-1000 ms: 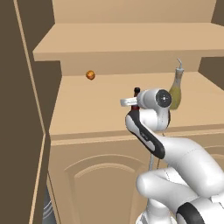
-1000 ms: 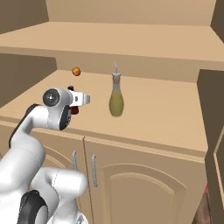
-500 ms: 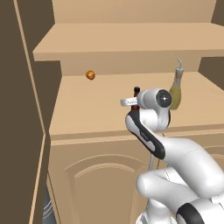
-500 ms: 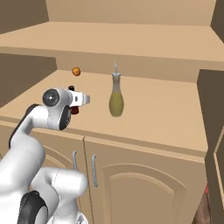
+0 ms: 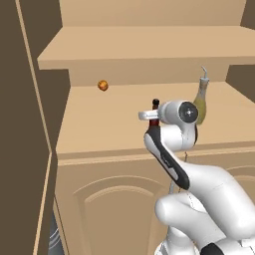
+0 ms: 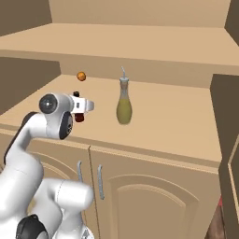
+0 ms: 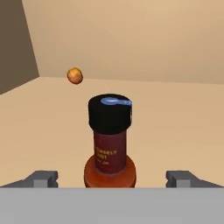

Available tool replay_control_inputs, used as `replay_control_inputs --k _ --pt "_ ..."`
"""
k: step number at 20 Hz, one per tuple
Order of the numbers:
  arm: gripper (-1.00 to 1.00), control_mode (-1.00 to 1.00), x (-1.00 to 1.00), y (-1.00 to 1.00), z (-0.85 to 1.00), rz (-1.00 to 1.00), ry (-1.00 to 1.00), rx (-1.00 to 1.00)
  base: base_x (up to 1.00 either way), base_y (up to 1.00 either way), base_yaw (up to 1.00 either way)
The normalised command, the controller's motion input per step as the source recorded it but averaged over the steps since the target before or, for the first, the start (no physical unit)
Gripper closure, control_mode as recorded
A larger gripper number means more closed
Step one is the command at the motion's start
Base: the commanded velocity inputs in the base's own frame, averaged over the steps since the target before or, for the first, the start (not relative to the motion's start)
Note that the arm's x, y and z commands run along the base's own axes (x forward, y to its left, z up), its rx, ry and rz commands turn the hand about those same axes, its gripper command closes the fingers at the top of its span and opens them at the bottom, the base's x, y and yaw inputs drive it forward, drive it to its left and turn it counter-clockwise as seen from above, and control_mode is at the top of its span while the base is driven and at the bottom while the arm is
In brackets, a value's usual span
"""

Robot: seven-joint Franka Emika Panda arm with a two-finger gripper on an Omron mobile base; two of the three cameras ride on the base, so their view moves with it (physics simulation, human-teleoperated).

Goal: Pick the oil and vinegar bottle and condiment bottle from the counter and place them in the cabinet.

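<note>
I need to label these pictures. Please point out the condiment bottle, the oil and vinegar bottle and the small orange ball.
condiment bottle (image 7: 110,144): hand view, on its dark red body.
oil and vinegar bottle (image 6: 123,109): right base view, on its green belly.
small orange ball (image 5: 102,85): left base view, on its middle.

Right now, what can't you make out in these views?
- condiment bottle: base cut off by the hand view's bottom edge; label print too small.
- Same bottle in the left base view: body behind the gripper.
- oil and vinegar bottle: lower part behind the wrist in the left base view.
- small orange object: too small to identify.
</note>
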Motion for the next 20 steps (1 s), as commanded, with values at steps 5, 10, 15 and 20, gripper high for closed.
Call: replay_control_inputs --k 5,10,15,20 --pt "-1.00 -1.00 -0.58 -0.08 0.35 -0.04 0.02 0.00 0.00 0.00 0.00" --pt "-1.00 -1.00 -0.72 -0.15 0.52 -0.02 0.02 0.00 0.00 0.00 0.00" --pt "-1.00 -1.00 -0.83 -0.26 0.48 0.00 0.01 0.00 0.00 0.00 0.00" --pt "-1.00 -1.00 -0.98 -0.18 0.43 0.00 0.01 -0.03 0.00 0.00 0.00"
